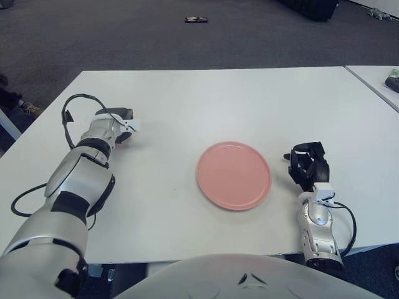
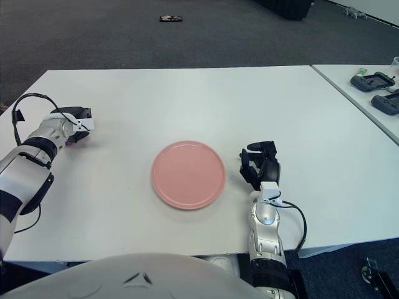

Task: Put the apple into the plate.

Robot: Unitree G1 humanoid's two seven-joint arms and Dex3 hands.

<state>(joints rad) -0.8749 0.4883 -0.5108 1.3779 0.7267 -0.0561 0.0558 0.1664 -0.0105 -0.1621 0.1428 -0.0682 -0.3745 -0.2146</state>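
A pink plate [image 1: 234,175] lies empty on the white table [image 1: 206,99], a little right of the middle. No apple shows plainly in either view. My left hand [image 1: 118,126] is at the table's left side, well away from the plate, and a small dark reddish patch [image 2: 70,143] shows just under it; I cannot tell what it is. My right hand [image 1: 307,163] is on the table just right of the plate, its fingers [image 1: 312,152] relaxed and holding nothing.
A second white table [image 2: 349,71] stands at the right with dark handheld devices [image 2: 373,81] on it. A black cable [image 1: 70,112] loops beside my left forearm. A small dark object [image 1: 196,20] lies on the grey carpet beyond the table.
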